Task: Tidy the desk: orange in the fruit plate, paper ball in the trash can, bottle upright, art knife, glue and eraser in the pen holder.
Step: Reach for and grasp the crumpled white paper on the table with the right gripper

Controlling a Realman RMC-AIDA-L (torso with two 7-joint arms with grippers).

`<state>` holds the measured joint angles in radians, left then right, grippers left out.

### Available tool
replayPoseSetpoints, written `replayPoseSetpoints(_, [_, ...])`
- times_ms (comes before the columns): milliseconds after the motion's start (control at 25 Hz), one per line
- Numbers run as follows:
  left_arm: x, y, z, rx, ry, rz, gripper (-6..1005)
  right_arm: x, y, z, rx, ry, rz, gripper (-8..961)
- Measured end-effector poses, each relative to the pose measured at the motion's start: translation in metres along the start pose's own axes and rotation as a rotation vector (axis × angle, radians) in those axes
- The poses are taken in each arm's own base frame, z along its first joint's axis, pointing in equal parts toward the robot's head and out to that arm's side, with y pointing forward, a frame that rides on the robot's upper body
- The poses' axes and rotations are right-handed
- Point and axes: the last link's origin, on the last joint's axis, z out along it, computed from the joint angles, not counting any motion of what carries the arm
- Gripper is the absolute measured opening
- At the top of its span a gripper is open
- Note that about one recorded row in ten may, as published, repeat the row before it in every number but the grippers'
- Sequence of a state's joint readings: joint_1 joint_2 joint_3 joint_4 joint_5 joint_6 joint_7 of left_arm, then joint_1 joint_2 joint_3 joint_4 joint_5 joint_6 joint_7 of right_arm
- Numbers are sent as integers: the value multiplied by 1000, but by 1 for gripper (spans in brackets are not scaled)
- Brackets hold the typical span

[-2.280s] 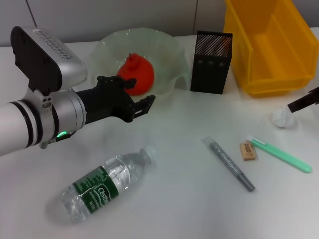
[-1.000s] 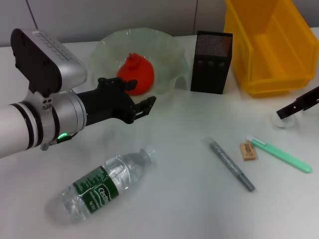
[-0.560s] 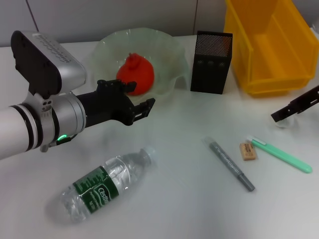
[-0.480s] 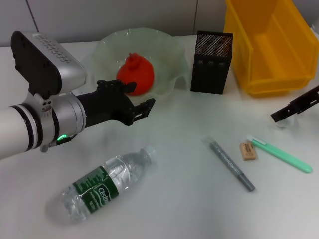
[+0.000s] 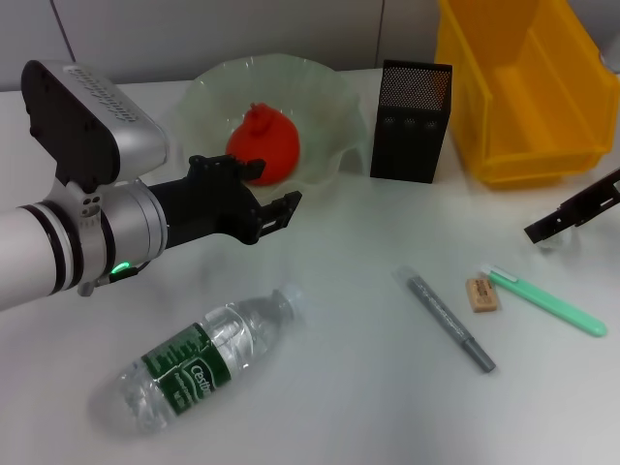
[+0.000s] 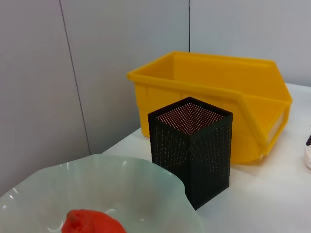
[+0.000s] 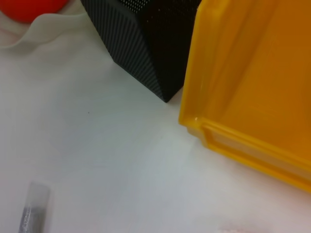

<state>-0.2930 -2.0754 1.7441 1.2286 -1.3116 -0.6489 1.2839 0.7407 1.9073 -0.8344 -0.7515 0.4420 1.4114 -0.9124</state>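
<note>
Right gripper (image 5: pixel 544 231) low over the paper ball (image 5: pixel 552 239) beside the trash can (image 5: pixel 523 87); ball mostly hidden, finger state cannot be told. Left gripper (image 5: pixel 287 205) slightly spread, empty, hovering beside the fruit plate (image 5: pixel 334 107) holding the orange (image 5: pixel 263 145). Risk: the light wad could skid off the worktop (image 5: pixel 358 387) if nudged before being pinched.

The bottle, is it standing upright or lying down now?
Lying down. The bottle rests on its side on the white table, its cap end toward the fruit plate, its green label facing up.

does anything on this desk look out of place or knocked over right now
Yes. The water bottle lies on its side at the front of the table, cap on, nothing spilled.
</note>
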Motion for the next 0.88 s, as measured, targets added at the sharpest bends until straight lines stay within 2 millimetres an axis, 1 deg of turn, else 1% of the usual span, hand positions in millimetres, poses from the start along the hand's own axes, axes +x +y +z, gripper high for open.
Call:
replayPoseSetpoints(440, [0,0,0,0,0,0,585,2,-2,0,8,0,11,684])
replayPoseSetpoints(640, [0,0,0,0,0,0,585,3,-3,1,15,-2,16,515])
replayPoseSetpoints(800, [0,0,0,0,0,0,585,4,-4,1,18,-1,19,351])
replayPoseSetpoints(880, [0,0,0,0,0,0,585,4,-4,1,19,0,19,340])
